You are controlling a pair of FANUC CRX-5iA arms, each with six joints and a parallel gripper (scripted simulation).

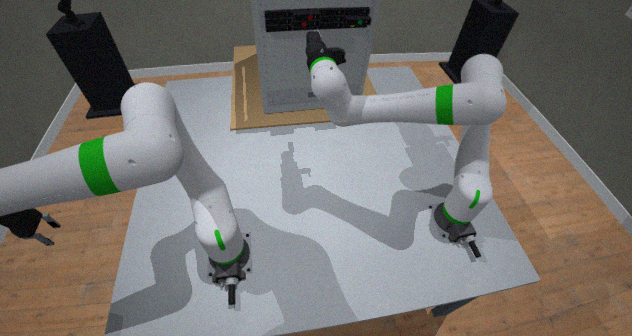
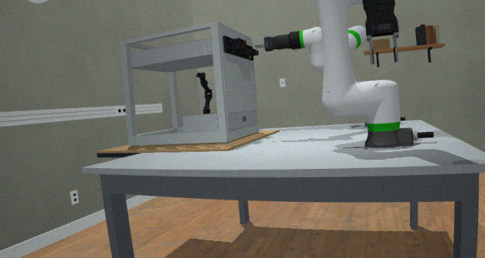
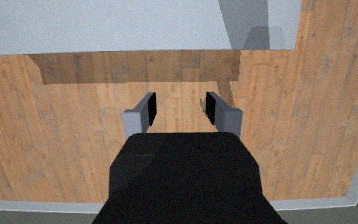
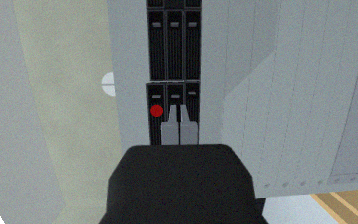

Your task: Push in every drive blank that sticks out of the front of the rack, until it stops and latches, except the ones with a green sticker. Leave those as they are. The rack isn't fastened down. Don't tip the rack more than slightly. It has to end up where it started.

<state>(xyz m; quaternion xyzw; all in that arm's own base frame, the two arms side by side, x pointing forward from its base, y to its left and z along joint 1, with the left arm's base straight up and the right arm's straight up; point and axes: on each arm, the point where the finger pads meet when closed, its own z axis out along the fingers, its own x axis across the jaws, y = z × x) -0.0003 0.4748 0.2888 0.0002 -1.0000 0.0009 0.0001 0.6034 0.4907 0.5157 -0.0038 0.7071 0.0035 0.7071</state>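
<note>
The rack (image 1: pixel 285 75) (image 2: pixel 239 96) (image 4: pixel 250 110) stands upright on a wooden board. Rows of black drive blanks cross its upper front. The green-stickered blank (image 1: pixel 360 22) (image 2: pixel 255 53) sticks out at the right end in the top view; a yellow-stickered blank (image 1: pixel 352 26) is just below. A red-stickered blank (image 1: pixel 310 17) (image 4: pixel 156 111) is in the top row, another red-stickered blank (image 1: pixel 303 24) lower. My right gripper (image 2: pixel 256 46) (image 4: pixel 178 114) is shut and empty, a little in front of the middle row; its fingers hide part of it. My left gripper (image 1: pixel 54 233) (image 2: pixel 384 62) (image 3: pixel 181 102) is open and empty, away from the rack.
The wooden board (image 1: pixel 245 117) (image 2: pixel 153 150) lies under the rack on the grey table (image 1: pixel 350 165) (image 2: pixel 299 157). The left arm stands at the table's near left in the top view. Black pedestals (image 1: pixel 92 60) (image 1: pixel 482 35) stand behind on both sides.
</note>
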